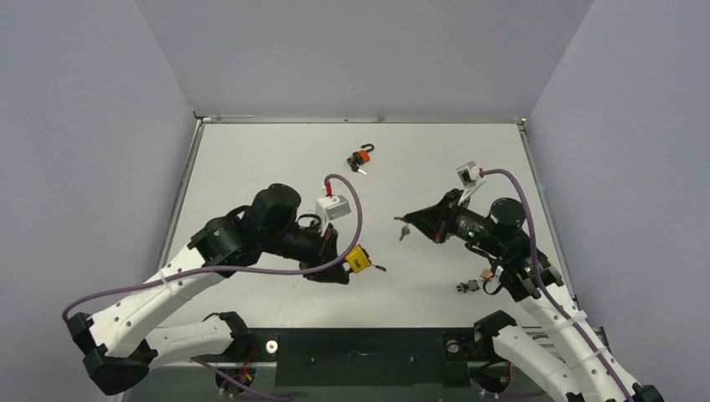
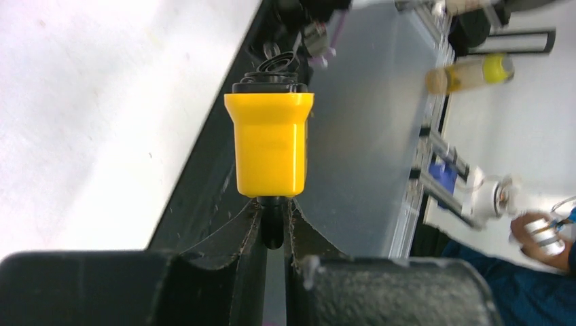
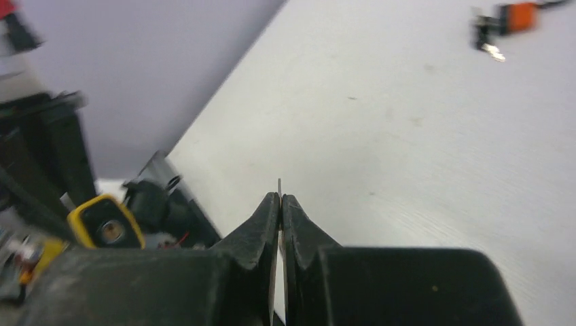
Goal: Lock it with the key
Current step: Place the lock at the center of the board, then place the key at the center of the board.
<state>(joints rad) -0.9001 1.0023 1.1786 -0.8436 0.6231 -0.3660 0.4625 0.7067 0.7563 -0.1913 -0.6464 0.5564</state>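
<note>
My left gripper [image 1: 339, 261] is shut on the black shackle of a yellow padlock [image 1: 358, 259], held above the table with its body pointing right. In the left wrist view the padlock [image 2: 270, 145] sticks out from between my fingers [image 2: 251, 224]. My right gripper [image 1: 409, 222] is shut on a thin metal key [image 3: 279, 187], whose tip pokes out past the closed fingertips and points left toward the lock. The lock's keyhole end shows in the right wrist view [image 3: 109, 229], some way off to the left.
An orange padlock with keys [image 1: 361, 158] lies at the back middle of the table; it also shows in the right wrist view [image 3: 506, 22]. A small brass padlock with keys lies by the right arm's base. The table's dark front edge [image 1: 360, 343] runs below.
</note>
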